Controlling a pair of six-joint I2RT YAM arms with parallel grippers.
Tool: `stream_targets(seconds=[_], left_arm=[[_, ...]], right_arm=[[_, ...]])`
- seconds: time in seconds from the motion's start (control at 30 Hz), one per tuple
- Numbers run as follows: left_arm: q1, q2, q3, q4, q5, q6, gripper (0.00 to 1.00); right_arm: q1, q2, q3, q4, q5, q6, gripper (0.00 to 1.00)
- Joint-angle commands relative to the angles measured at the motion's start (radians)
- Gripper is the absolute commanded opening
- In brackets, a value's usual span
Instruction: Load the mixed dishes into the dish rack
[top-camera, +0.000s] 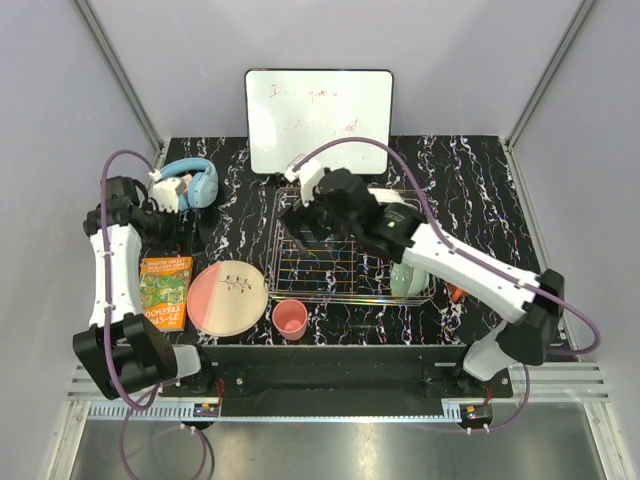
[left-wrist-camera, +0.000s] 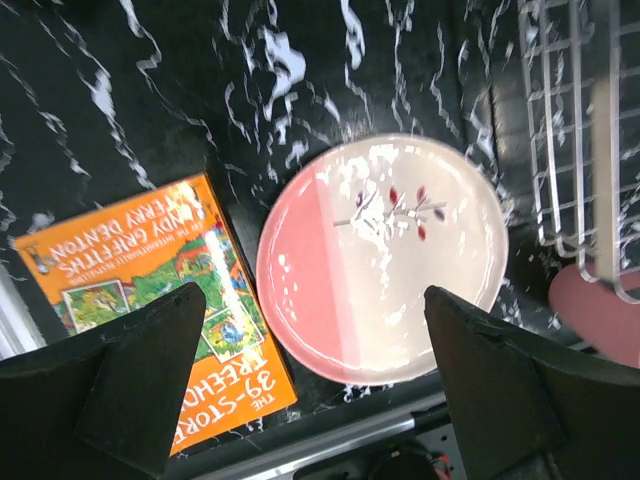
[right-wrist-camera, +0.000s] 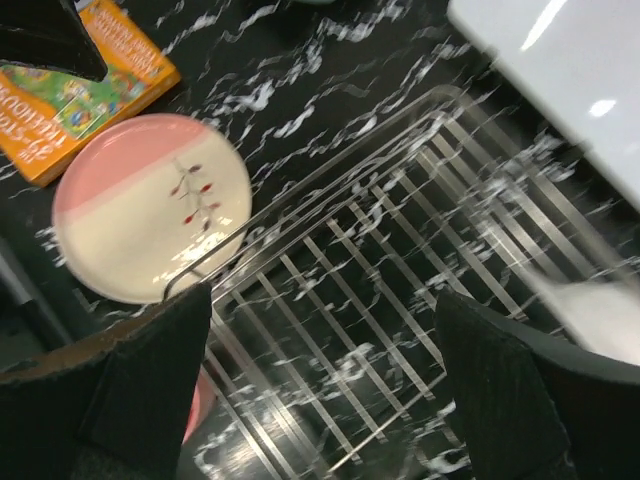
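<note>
The silver wire dish rack (top-camera: 340, 262) stands mid-table. A mint-green bowl (top-camera: 408, 278) sits at its right end, and a white plate (top-camera: 392, 197) shows at its far right corner behind my right arm. The pink plate with the twig drawing (top-camera: 228, 297) lies flat on the table left of the rack, with the small pink cup (top-camera: 290, 319) beside it. My right gripper (right-wrist-camera: 322, 295) hangs open above the rack's bars (right-wrist-camera: 380, 250), holding nothing. My left gripper (left-wrist-camera: 312, 295) is open high above the pink plate (left-wrist-camera: 385, 255), empty. A bit of orange (top-camera: 455, 293) peeks out right of the rack.
An orange book (top-camera: 165, 290) lies left of the pink plate. Light-blue headphones (top-camera: 192, 183) rest at the back left. A white board (top-camera: 318, 118) leans against the back wall behind the rack. My right arm stretches across the rack's right half.
</note>
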Motion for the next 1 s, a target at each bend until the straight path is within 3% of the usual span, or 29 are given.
stream_targets(seconds=[0.0, 0.1, 0.3, 0.43, 0.5, 0.6, 0.63, 0.77, 0.97], left_arm=[[0.009, 0.006, -0.074, -0.042, 0.046, 0.131, 0.93], [0.01, 0.01, -0.091, -0.044, 0.057, 0.139, 0.93], [0.007, 0.043, -0.095, -0.042, 0.089, 0.149, 0.92], [-0.04, 0.049, -0.086, -0.044, 0.115, 0.136, 0.89], [-0.109, 0.047, -0.072, -0.033, 0.114, 0.105, 0.89], [-0.198, 0.053, -0.036, 0.01, 0.102, 0.038, 0.89], [-0.216, 0.066, -0.023, 0.021, 0.102, 0.024, 0.89], [-0.307, 0.116, 0.033, 0.055, 0.092, -0.032, 0.88], [-0.433, 0.141, 0.015, 0.122, 0.013, -0.09, 0.86]], right_arm=[[0.026, 0.053, -0.006, 0.035, -0.114, 0.302, 1.0], [0.115, 0.091, -0.049, 0.048, 0.021, 0.287, 1.0], [0.143, 0.102, -0.078, -0.043, 0.239, 0.332, 1.0], [0.138, -0.061, -0.195, -0.1, 0.525, 0.416, 1.0], [0.112, -0.138, -0.271, -0.159, 0.584, 0.501, 1.0], [-0.061, -0.272, -0.364, -0.276, 0.552, 0.631, 0.94], [-0.17, -0.337, -0.394, -0.281, 0.508, 0.642, 0.93], [-0.387, -0.444, -0.477, -0.287, 0.419, 0.636, 0.89], [-0.524, -0.395, -0.487, -0.284, 0.351, 0.603, 0.86]])
